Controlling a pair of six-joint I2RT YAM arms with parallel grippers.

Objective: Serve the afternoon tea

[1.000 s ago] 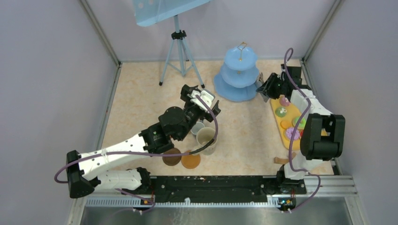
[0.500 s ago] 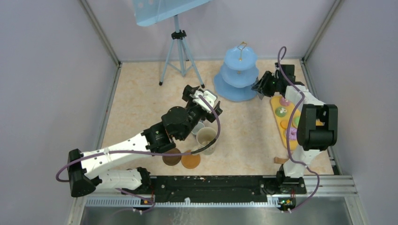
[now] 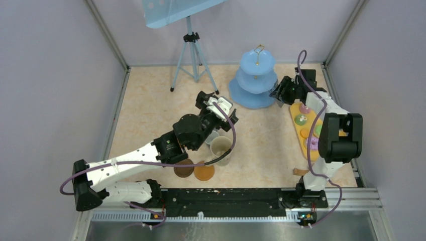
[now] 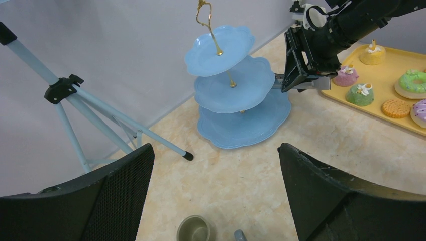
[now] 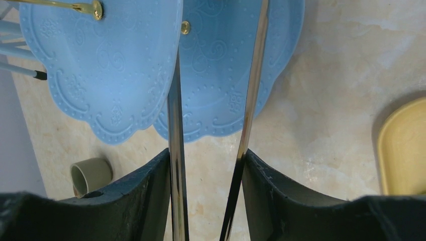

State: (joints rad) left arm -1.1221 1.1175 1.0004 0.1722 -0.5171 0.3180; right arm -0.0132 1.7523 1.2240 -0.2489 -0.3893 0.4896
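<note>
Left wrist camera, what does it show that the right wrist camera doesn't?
Only the left wrist view: the toy cakes on the yellow tray and the right gripper seen from outside. Only the right wrist view: the two arms of the metal tongs up close, running between that gripper's fingers. Both: the tripod, the light-blue cake stand, a small grey mug and part of the tray.

No text, label or number is legible anywhere.
</note>
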